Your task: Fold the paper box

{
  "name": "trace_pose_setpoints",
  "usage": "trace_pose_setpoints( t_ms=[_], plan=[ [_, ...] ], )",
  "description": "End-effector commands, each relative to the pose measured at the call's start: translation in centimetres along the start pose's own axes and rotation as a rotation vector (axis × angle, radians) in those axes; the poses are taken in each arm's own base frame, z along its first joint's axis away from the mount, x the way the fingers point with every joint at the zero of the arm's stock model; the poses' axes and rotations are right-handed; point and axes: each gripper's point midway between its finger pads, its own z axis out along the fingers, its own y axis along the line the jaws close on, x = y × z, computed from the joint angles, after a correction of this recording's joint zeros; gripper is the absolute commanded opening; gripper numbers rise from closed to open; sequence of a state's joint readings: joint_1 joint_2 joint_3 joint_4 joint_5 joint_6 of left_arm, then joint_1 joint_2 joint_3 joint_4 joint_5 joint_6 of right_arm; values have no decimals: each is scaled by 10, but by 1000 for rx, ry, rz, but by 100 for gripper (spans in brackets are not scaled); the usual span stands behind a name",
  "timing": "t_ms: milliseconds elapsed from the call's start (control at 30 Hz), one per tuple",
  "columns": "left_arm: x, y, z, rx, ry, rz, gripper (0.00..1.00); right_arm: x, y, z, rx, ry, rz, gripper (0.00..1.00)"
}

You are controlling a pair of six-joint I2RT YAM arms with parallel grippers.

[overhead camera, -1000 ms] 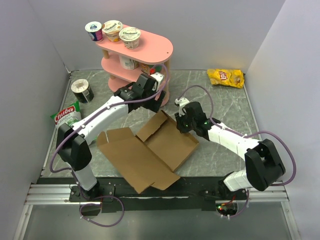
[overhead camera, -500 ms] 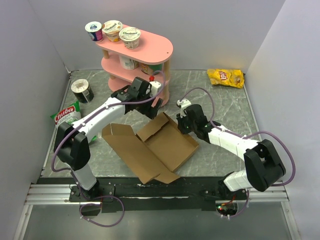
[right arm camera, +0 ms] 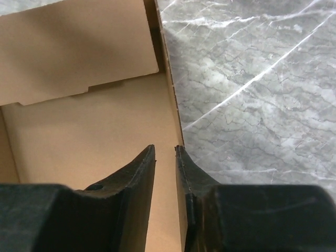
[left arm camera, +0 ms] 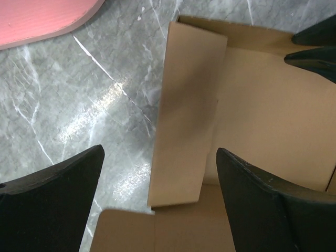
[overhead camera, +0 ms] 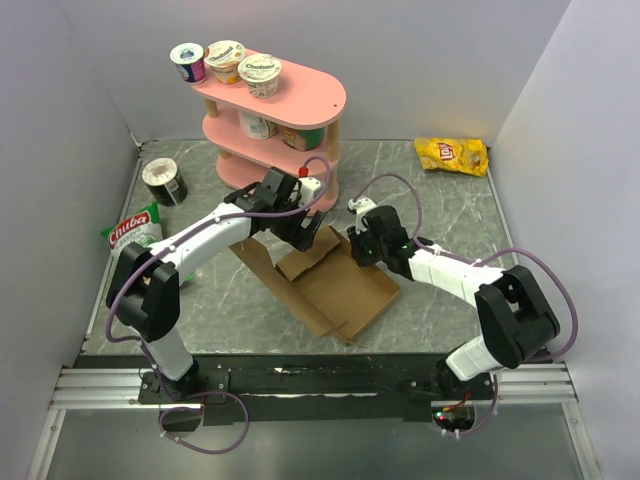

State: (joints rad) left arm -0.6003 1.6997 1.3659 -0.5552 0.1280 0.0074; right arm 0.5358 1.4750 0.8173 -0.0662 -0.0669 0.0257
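Note:
The paper box (overhead camera: 345, 290) is brown cardboard in the middle of the table. Its large left panel (overhead camera: 262, 262) stands raised instead of lying flat. My left gripper (overhead camera: 303, 228) is open above the box's far left side. In the left wrist view (left arm camera: 160, 151) the jaws stand wide apart over an upright side flap (left arm camera: 186, 105), touching nothing. My right gripper (overhead camera: 360, 250) is at the box's far right wall. In the right wrist view (right arm camera: 165, 147) the jaws are nearly closed at that wall's edge (right arm camera: 168, 79), over the box floor (right arm camera: 79, 142).
A pink shelf (overhead camera: 275, 110) with yogurt cups stands right behind the left gripper; its base shows in the left wrist view (left arm camera: 42, 16). A dark can (overhead camera: 164, 182) and a green bag (overhead camera: 132, 232) lie at the left. A yellow chip bag (overhead camera: 452, 154) lies at the back right.
The box's large left panel has swung up from flat on the table and moved right. My left gripper has moved down toward the box. The right gripper has stayed at the far right wall.

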Motion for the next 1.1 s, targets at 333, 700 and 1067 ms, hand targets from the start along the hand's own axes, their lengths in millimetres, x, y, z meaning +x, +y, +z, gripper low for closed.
trace_pose_setpoints(
  t_ms=[333,700,1067],
  plan=[
    [-16,2,-24,9,-123,-39,95,-38,-5,-33,31,-68,-9,56],
    [-16,1,-25,9,-139,-46,97,-17,-22,-15,85,118,44,64],
    [-25,-4,-35,36,-186,-43,98,13,-33,-2,115,253,43,52]
  ],
)
